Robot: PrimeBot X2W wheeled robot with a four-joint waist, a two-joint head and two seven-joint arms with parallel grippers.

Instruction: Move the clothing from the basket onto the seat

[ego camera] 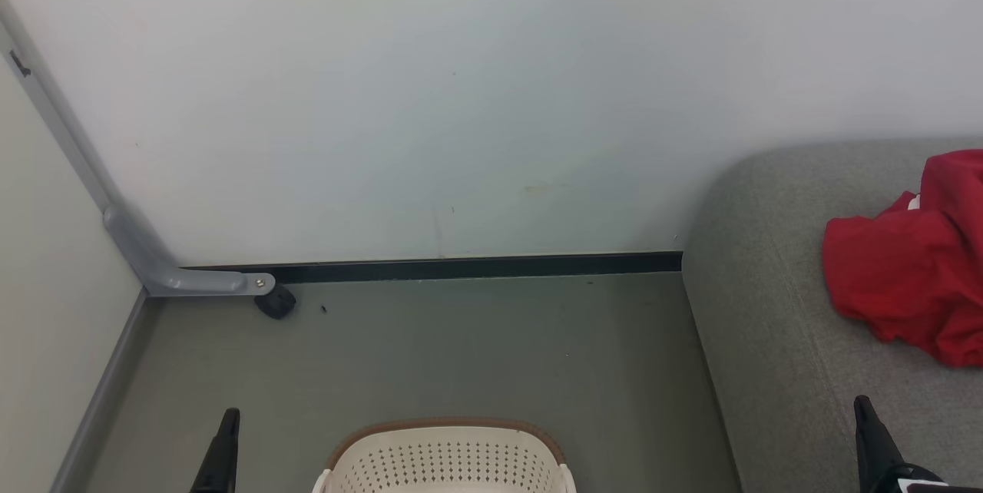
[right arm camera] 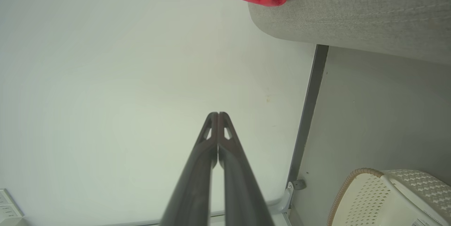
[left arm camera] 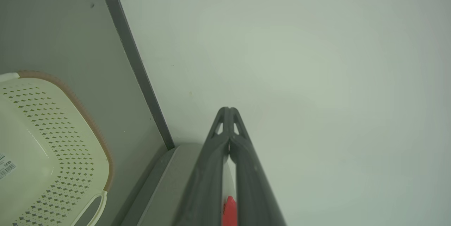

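Inspector: Location of clothing (ego camera: 914, 270)?

Clerk: Heaped in red folds on the seat (ego camera: 768, 324), at the right edge of the head frame, with a sliver of white trim near its top. Confirmed from the right wrist: same heap at the top edge, lying on the grey cushion.

Inspector: And the basket (ego camera: 449, 458)?

Clerk: Standing on the floor (ego camera: 499, 347), bottom centre of the head frame, cut off by the lower edge. Left of the seat and apart from it, well apart from the heap. Perforated cream wall, brown rim, one handle and a barcode sticker noted at lower left of the left wrist frame.

Inspector: Left gripper (left arm camera: 229, 110)?

Clerk: Pressed together at the tips, pinching nothing, aimed at the pale wall (ego camera: 461, 94). Lower left of the head frame, beside the basket's rim.

Inspector: Right gripper (right arm camera: 217, 114)?

Clerk: Likewise pressed together, pinching nothing. Lower right of the head frame, over the seat, below the heap and apart from it.

Inspector: Anything further?

Clerk: Dark skirting (ego camera: 461, 269) along the wall's foot. Grey bracket (ego camera: 192, 278) with a black wheel (ego camera: 275, 301) at left centre.
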